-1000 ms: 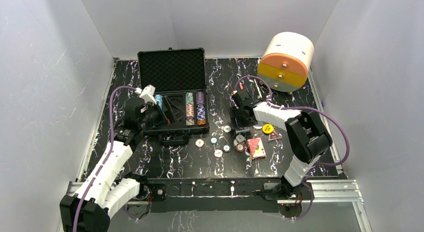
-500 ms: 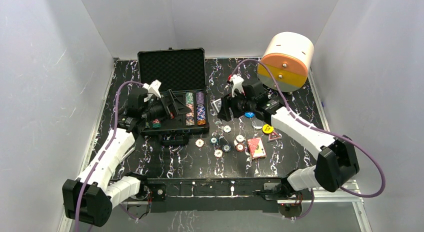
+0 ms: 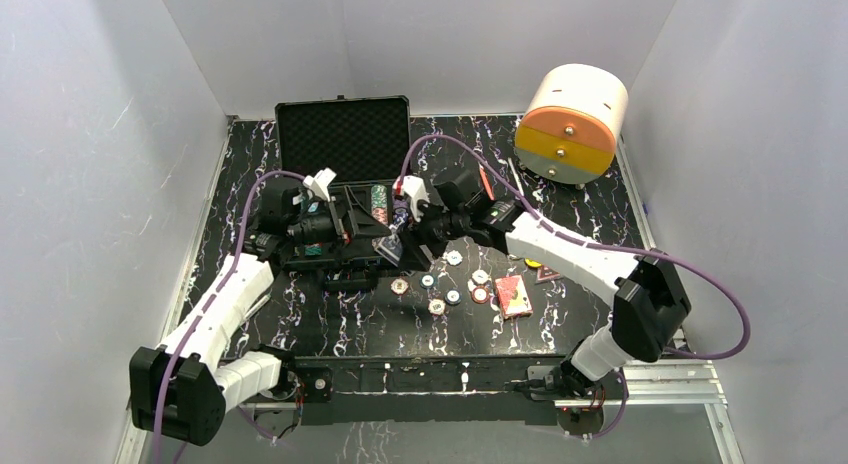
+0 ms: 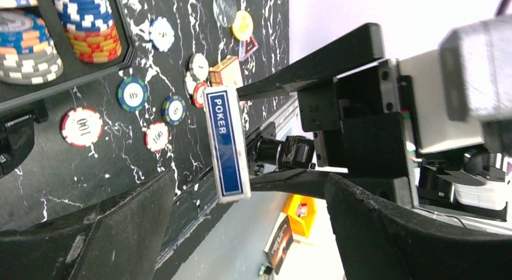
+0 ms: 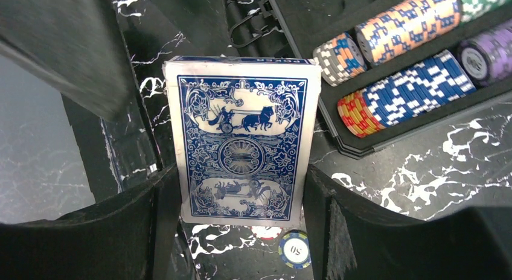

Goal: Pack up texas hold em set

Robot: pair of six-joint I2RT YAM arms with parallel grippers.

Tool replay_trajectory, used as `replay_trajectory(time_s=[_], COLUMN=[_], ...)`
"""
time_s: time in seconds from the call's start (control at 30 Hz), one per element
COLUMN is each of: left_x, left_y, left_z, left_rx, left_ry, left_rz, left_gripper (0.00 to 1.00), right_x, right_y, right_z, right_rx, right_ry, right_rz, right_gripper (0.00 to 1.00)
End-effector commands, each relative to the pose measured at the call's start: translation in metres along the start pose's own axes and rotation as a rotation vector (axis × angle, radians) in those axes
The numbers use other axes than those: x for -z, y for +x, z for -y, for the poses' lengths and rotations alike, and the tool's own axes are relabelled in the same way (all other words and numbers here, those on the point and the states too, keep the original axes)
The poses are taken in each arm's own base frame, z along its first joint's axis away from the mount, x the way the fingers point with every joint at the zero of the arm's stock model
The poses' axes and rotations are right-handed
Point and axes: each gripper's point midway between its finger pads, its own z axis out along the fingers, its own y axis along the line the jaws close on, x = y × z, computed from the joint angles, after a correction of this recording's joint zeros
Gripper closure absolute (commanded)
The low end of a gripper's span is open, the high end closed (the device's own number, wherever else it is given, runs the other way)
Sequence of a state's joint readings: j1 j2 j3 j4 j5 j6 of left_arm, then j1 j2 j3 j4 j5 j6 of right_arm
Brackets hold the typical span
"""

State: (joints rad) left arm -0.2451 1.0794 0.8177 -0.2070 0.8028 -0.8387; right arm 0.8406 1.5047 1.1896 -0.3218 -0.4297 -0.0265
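One word reads clearly: "POKER", in white on the narrow side of the blue deck (image 4: 226,144). Its back shows a chariot pattern. Loose chips (image 4: 81,126) on the counter (image 3: 330,324) carry "100" and "50".

The case (image 3: 345,134) sits toward the back left, lid upright near the rear wall. Chip rows (image 5: 410,93) lie in its troughs along the right side. The blue deck hangs just outside the case's front right rim, above the counter. The loose chips, a red deck (image 3: 513,295) and a yellow button (image 4: 243,25) lie to its right. The cylinder (image 3: 572,124) stands well apart in the back right corner. Both arms crowd together at the case's right front, leaving little room between them. The counter's near strip is bare.

The right claw (image 5: 238,171) is clamped on the blue deck, one finger against each long edge. The left claw (image 4: 250,189) is spread wide, holds nothing, and faces the deck without touching it.
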Motion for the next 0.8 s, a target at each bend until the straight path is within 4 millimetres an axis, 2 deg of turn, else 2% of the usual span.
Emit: replay_trajectory(time_s=[0.0, 0.17, 0.23, 0.4, 0.5, 0.53, 0.57, 0.6, 0.67, 0.77], left_x=[-0.003, -0.004, -0.004, -0.007, -0.008, -0.008, -0.008, -0.008, -0.008, -0.007], left_y=[0.019, 0.025, 0.027, 0.028, 0.026, 0.025, 0.024, 0.022, 0.016, 0.004], left_z=[-0.007, -0.009, -0.011, -0.015, -0.014, -0.013, -0.012, -0.01, -0.009, -0.007], left_rx=[0.091, 0.118, 0.127, 0.142, 0.136, 0.129, 0.119, 0.102, 0.063, -0.018], left_ry=[0.019, 0.035, 0.032, 0.029, 0.039, 0.045, 0.05, 0.055, 0.06, 0.048], left_rz=[-0.09, -0.129, -0.134, -0.141, -0.134, -0.128, -0.123, -0.113, -0.08, -0.011], left_gripper=[0.12, 0.37, 0.44, 0.66, 0.88, 0.96, 1.0, 1.0, 1.0, 1.0], right_x=[0.001, -0.005, -0.007, -0.011, -0.011, -0.011, -0.011, -0.01, -0.006, 0.013], right_y=[-0.027, -0.028, -0.028, -0.031, -0.031, -0.032, -0.032, -0.034, -0.039, -0.067], right_z=[-0.015, -0.023, -0.025, -0.031, -0.034, -0.035, -0.034, -0.032, -0.026, -0.017], right_rx=[0.119, 0.153, 0.158, 0.17, 0.169, 0.163, 0.148, 0.138, 0.138, 0.154], right_ry=[-0.049, -0.095, -0.109, -0.144, -0.161, -0.163, -0.152, -0.13, -0.079, 0.039], right_rz=[0.038, 0.015, 0.008, 0.004, 0.006, 0.007, 0.007, 0.01, 0.041, 0.193], right_gripper=[0.47, 0.48, 0.49, 0.51, 0.5, 0.47, 0.37, 0.25, 0.11, 0.02])
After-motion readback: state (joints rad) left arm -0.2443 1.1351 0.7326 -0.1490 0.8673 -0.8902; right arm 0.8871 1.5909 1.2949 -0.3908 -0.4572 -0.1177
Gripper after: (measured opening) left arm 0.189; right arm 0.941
